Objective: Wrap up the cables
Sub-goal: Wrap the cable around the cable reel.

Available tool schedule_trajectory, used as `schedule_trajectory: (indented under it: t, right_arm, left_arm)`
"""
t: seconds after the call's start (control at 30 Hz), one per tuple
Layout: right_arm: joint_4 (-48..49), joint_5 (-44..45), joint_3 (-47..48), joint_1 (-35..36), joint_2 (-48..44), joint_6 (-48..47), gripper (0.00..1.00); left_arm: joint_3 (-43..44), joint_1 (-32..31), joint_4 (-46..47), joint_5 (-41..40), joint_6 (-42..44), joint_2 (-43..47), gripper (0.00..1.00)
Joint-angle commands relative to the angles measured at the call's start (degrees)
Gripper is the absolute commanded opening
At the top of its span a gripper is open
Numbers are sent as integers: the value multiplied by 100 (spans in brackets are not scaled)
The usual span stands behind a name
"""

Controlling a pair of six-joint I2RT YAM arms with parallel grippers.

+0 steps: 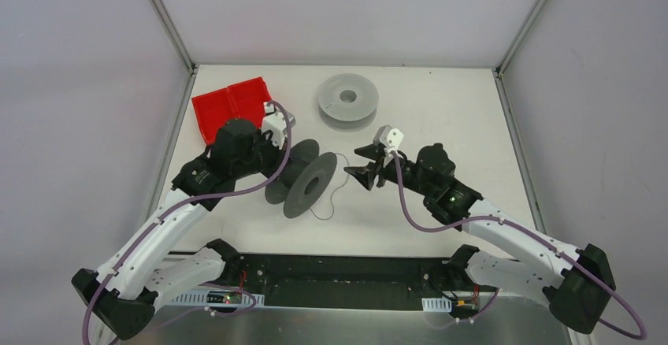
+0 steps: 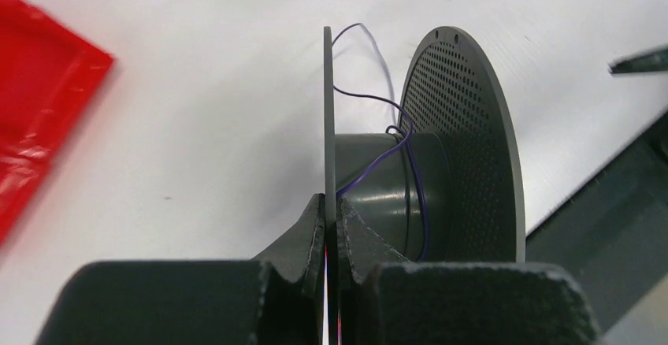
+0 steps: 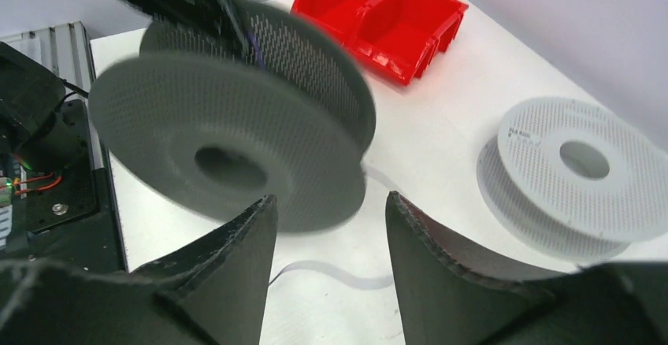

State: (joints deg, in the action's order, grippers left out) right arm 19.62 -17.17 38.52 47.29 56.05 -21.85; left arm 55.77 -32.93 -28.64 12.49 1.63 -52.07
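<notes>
I see the white table with a red two-compartment bin at its far left and a light grey spool lying flat at the far middle. Near the centre, a dark grey spool is held up off the table, tilted on edge. My left gripper is clamped on the rim of one of its flanges. My right gripper sits just to the right of that spool, facing its perforated flange, with the fingers spread and nothing between them. The cable is looped loosely around the dark spool's hub between the flanges. One slack loop stands above the rim, and a thin tail trails onto the table toward the right gripper.
</notes>
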Motion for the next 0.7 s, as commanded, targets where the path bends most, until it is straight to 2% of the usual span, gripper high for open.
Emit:
schedule_trajectory:
  t: [0.0, 0.23, 0.33, 0.43, 0.67]
  right_arm:
    - [723, 416, -377, -19, -503, 811, 56]
    - [889, 995, -509, -18, -679, 1055, 58]
    - [818, 762, -504, -23, -634, 1115, 61]
    - [807, 625, -493, -18, -503, 1280, 62]
    - [1244, 1316, -593, -34, 103, 1052, 64]
  left_arm:
    - [606, 23, 296, -1440, -565, 339, 0]
    - [759, 23, 267, -1983, -1027, 481, 0]
    - [785, 23, 223, -2062, -1121, 533, 0]
    - [921, 23, 126, -1964, -1170, 542, 0]
    - [1625, 39, -544, -1268, -1398, 135, 0]
